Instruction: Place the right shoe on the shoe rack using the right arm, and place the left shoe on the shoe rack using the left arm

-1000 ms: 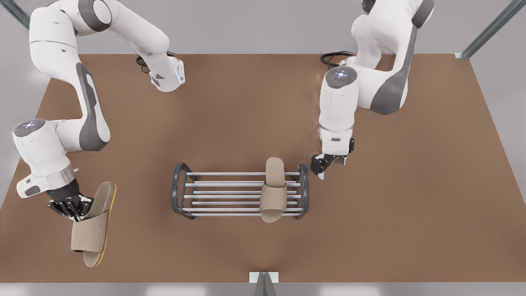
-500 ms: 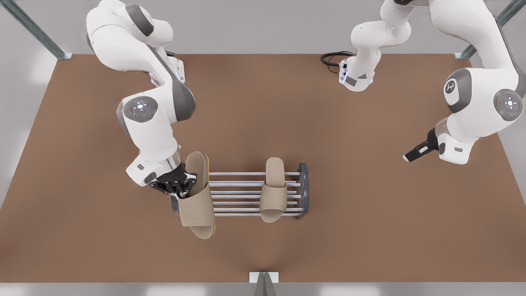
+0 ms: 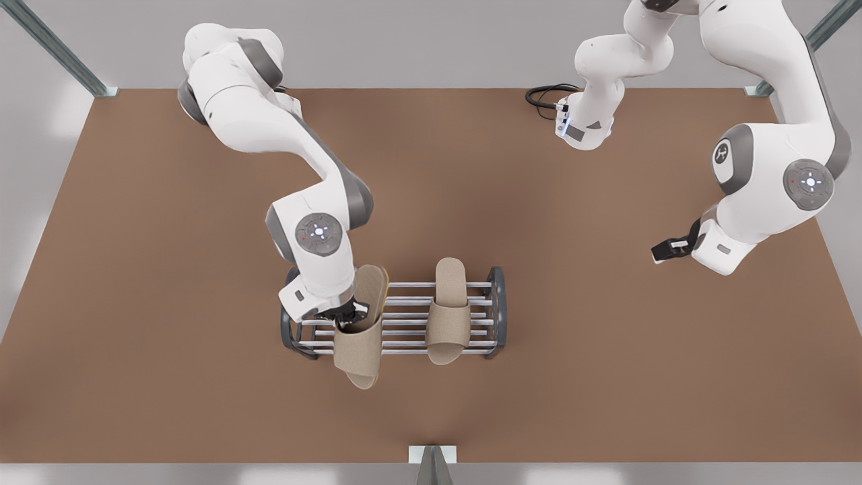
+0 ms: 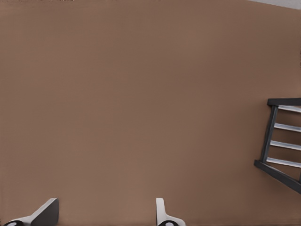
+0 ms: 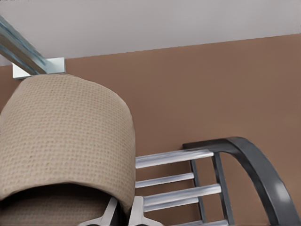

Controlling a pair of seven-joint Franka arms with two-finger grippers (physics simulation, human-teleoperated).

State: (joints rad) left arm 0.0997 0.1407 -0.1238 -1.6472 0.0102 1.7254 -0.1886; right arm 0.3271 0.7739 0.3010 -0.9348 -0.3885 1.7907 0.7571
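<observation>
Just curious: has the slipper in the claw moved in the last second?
Yes. The slipper went from the table toward the front view's right, onto the rack.

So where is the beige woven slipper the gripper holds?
In the front view, the beige woven slipper sits over the silver-barred rack's left end, held by the right gripper.

Beige right shoe (image 3: 359, 337) tilted over shoe rack (image 3: 495, 303); left shoe (image 3: 449, 311) racked
</observation>
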